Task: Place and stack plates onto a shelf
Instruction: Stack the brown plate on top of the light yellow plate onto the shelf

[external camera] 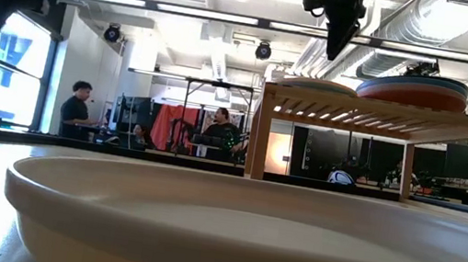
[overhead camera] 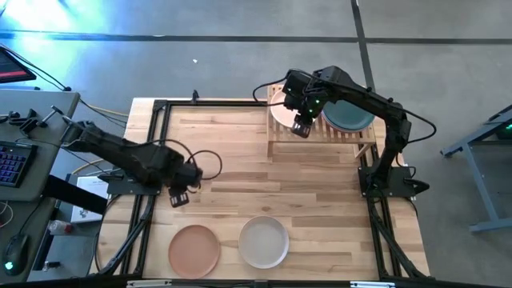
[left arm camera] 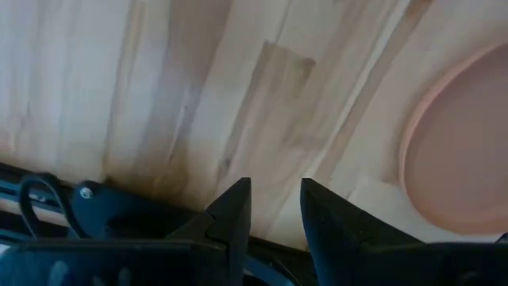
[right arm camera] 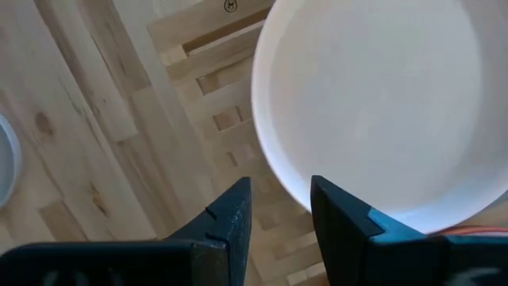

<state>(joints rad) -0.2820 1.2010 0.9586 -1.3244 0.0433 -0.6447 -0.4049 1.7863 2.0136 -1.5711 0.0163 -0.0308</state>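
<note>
Plates are stacked on the shelf (overhead camera: 324,128); from above, two more (overhead camera: 194,249) sit well away. The right gripper (overhead camera: 302,129), empty and parted, hovers above a pale plate (right arm camera: 381,103) there. Low view: dropping could probably nudge it off. The left gripper (left arm camera: 274,210) is parted, empty.

- The middle of the table (overhead camera: 240,152) is bare wood, open for a gripper to pass.
- The shelf (overhead camera: 320,134) blocks the far right corner; a pale plate (overhead camera: 282,110) and a teal-topped stack (overhead camera: 349,118) fill its top.
- Under the shelf the gap is open between its legs.
- Near the front edge, a terracotta plate (overhead camera: 194,249) and a grey-white plate (overhead camera: 264,242) lie just beside each other.
</note>
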